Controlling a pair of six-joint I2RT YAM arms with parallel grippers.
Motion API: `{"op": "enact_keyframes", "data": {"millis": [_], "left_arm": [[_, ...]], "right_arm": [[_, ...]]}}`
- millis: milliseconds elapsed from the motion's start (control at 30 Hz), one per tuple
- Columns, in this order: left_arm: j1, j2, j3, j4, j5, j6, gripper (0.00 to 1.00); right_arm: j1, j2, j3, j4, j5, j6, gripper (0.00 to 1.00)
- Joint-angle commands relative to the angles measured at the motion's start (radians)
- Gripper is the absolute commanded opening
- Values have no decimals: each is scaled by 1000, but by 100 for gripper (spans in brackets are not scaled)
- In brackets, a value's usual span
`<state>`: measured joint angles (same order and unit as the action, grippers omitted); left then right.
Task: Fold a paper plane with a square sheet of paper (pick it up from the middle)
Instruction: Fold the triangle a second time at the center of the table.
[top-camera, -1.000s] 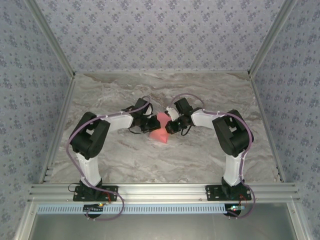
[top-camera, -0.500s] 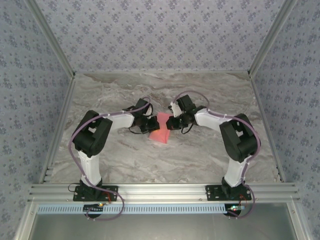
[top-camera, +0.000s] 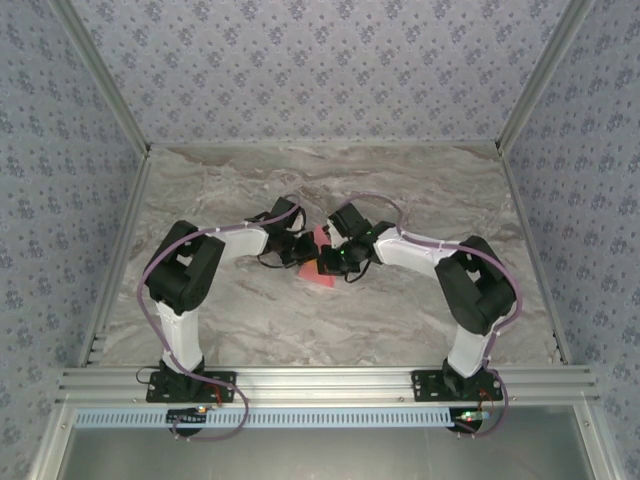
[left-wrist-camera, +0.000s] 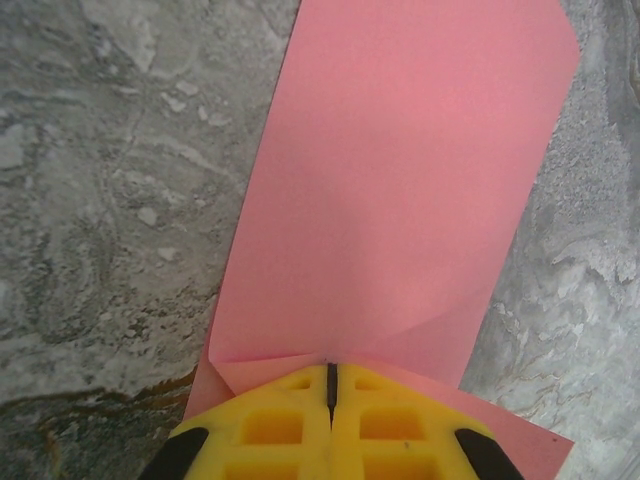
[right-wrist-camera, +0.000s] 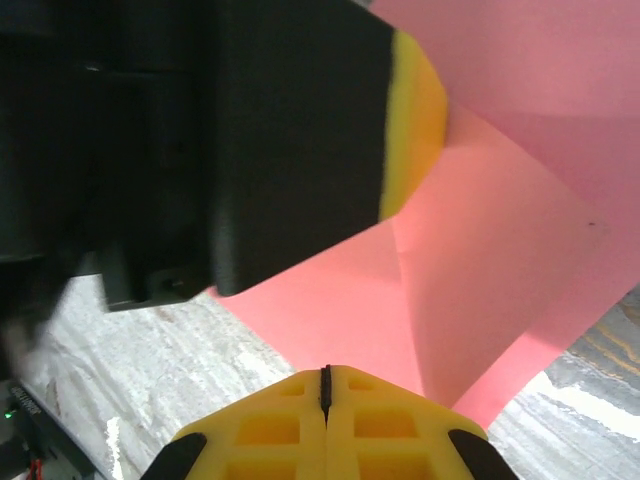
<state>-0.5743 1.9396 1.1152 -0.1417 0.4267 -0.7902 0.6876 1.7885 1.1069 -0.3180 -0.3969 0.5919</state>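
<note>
We are mid-fold: the paper (left-wrist-camera: 400, 180) lies at the centre of the table (top-camera: 250, 310). Our left gripper (left-wrist-camera: 330, 372) and right gripper (right-wrist-camera: 325, 374) are both clenched, the left with its tips on it, the right just above it. Next, we judge, comes pressing the crease without shifting the sheet.

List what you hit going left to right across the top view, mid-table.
left arm → left hand → paper → right arm. The right hand overlaps the paper, so it is left out of the order.
</note>
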Motion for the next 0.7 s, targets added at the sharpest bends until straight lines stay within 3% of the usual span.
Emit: {"op": "enact_keyframes", "data": {"millis": [0,667], "left_arm": [[-7,47,-37,-59,-43,-8,3],[-8,58,-38,-65,-57,-20,3]], "right_arm": [[-2,37,5,-40,10,29,0],[-10,84,-9,-91,47,-4,0]]}}
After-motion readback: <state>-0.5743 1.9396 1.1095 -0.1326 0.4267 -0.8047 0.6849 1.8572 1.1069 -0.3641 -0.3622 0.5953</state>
